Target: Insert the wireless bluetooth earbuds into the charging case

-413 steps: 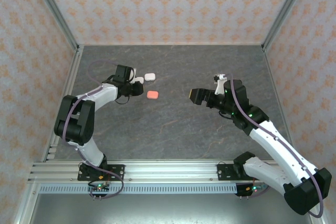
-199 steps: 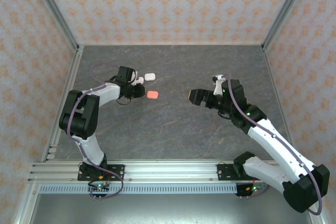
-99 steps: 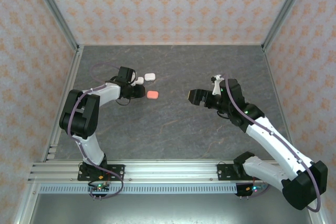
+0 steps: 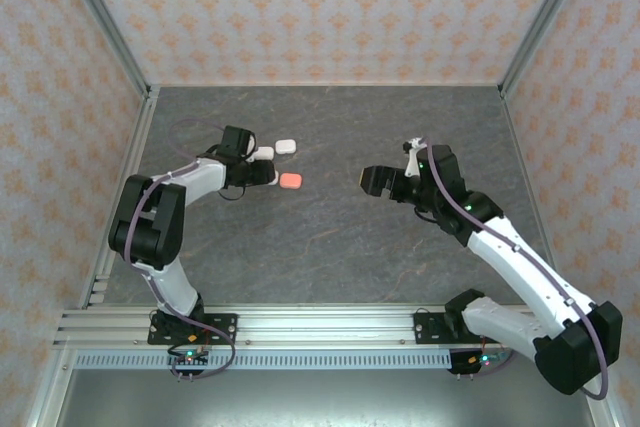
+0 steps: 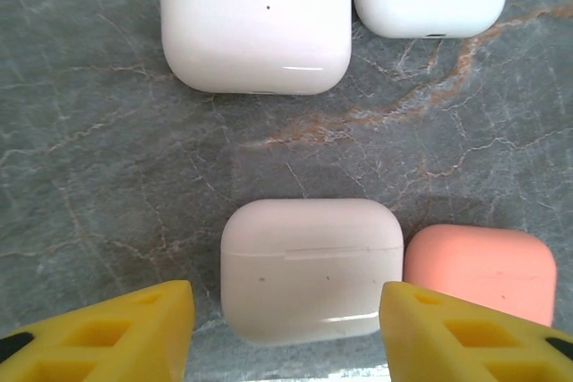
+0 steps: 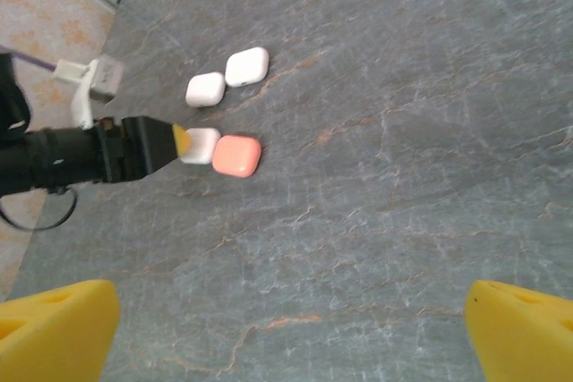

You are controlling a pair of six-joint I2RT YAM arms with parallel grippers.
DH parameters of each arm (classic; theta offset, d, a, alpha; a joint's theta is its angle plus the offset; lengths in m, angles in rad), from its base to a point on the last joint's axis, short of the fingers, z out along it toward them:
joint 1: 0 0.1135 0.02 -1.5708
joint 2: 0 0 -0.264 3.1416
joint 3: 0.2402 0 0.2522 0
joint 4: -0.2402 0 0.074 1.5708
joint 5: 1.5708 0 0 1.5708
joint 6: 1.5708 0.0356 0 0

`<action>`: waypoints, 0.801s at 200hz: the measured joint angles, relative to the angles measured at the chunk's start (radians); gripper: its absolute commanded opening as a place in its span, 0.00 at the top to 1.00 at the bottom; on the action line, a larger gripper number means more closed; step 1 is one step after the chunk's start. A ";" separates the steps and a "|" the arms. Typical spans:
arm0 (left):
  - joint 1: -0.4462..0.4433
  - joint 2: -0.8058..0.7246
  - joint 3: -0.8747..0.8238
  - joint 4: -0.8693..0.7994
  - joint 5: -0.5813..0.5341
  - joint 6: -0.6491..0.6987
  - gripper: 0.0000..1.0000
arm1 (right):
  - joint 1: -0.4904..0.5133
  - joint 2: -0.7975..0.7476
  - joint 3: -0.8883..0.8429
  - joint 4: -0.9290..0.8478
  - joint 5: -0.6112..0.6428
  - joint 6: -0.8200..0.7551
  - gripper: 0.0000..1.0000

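Counting four closed charging cases (image 5: 255, 20) on the table (image 5: 89, 176): three white, one coral-pink case (image 5: 479, 266). We log left jaws apart, straddling the nearest white case (image 5: 309, 266), just beside the pink; right jaws wide apart, aloft.

Left arm (image 4: 190, 179) and right arm (image 4: 512, 255): white tubular links, black joint housings. A thin purple cable (image 4: 186, 127) runs along each arm. Black base plates (image 4: 190, 325) at the feet. Left gripper (image 5: 286, 292) fingers (image 5: 116, 328) are yellow plastic with square recesses; right gripper (image 6: 291, 297) fingers (image 6: 58, 319) are the same yellow.
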 measured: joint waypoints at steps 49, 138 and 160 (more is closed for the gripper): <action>0.000 -0.174 -0.087 0.033 -0.068 0.016 0.36 | -0.120 0.085 0.071 -0.038 0.124 -0.039 0.01; 0.000 -0.695 -0.324 0.163 -0.300 0.091 0.20 | -0.286 -0.003 -0.086 0.215 0.507 -0.169 0.01; 0.000 -0.811 -0.368 0.181 -0.372 0.109 0.15 | -0.305 0.003 -0.154 0.280 0.591 -0.199 0.01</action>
